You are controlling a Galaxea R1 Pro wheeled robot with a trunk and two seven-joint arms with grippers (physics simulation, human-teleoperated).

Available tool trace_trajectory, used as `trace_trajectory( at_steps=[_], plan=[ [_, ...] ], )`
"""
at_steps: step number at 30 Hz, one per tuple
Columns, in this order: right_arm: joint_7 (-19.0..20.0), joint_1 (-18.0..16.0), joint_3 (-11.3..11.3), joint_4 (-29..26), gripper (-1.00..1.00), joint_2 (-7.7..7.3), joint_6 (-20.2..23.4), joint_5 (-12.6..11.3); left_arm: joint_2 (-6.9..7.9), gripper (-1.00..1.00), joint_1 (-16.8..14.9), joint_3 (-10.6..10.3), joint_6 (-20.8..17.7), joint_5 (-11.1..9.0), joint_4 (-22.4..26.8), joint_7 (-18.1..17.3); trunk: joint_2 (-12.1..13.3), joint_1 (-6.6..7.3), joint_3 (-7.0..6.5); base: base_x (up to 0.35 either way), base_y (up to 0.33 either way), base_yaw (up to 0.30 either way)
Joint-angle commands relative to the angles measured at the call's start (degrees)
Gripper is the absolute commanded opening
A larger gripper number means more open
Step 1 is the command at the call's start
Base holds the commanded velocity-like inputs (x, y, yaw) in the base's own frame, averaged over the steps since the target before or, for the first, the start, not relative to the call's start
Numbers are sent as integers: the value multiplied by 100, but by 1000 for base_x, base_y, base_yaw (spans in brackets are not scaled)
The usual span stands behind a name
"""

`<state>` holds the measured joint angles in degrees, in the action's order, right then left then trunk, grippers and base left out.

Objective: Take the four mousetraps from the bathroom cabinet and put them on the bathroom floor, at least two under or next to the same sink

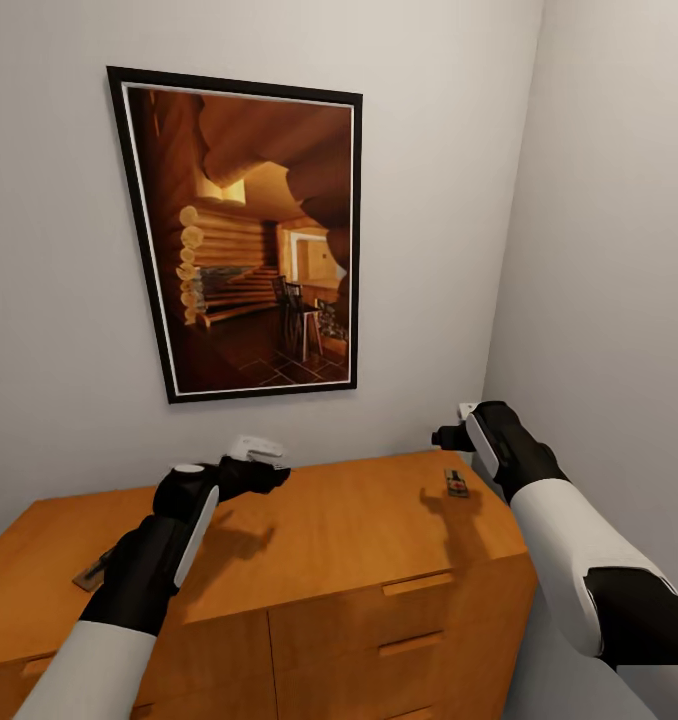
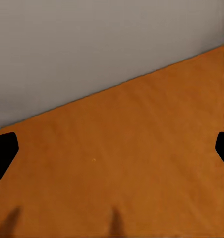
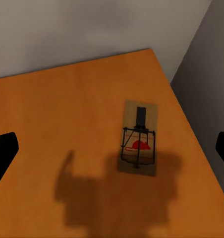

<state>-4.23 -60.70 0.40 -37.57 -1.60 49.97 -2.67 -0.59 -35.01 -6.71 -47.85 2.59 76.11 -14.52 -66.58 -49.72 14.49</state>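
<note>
A mousetrap [image 1: 457, 484] lies flat on the top of the orange-brown cabinet [image 1: 349, 530], near its right rear corner, close to where the two grey walls meet. In the right wrist view the same mousetrap [image 3: 138, 138] shows as a small brown board with a dark wire frame and a red mark on it, lying a little way in from the cabinet's [image 3: 67, 129] right edge, with the arm's shadow falling across its near end. A second mousetrap [image 1: 95, 572] lies flat toward the left of the cabinet top, partly hidden behind the left forearm. The right gripper [image 1: 447, 437] hangs in the air above and just behind the first trap, not touching it; in its wrist view the two dark fingertips [image 3: 4, 151] stand far apart at either side, so the jaws are spread wide with nothing between them. The left gripper [image 1: 262, 452] hovers over the middle-left of the cabinet top, well apart from both traps; its wrist view shows bare orange wood [image 2: 122, 163] meeting the grey wall, with its fingertips [image 2: 2, 151] likewise spread wide and holding nothing. The cabinet front shows drawers with slim wooden handles [image 1: 417, 585]. On the wall above hangs a black-framed picture [image 1: 249, 235] of a log-cabin room.
</note>
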Motion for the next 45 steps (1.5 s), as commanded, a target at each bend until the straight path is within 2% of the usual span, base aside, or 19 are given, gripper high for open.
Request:
trace_trajectory(
  at_steps=[1,6,13,45],
  plan=[
    [-34,-4,4,-6,100,-2,25,-32,-2,100,-5,-47,-39,35,-12,-141,-5,0,8,0,0,0],
    [-34,-4,4,-5,100,-9,29,-32,-2,100,-6,-170,-118,33,-57,-476,-5,0,8,0,0,0],
    [-34,-4,4,-4,100,-16,64,-25,-2,100,-6,-204,-145,31,-73,-610,-5,0,8,0,0,0],
    [1,-4,30,-5,100,-29,128,-23,-8,100,-6,-164,-154,66,-70,-644,-5,0,8,0,0,0]
  ],
)
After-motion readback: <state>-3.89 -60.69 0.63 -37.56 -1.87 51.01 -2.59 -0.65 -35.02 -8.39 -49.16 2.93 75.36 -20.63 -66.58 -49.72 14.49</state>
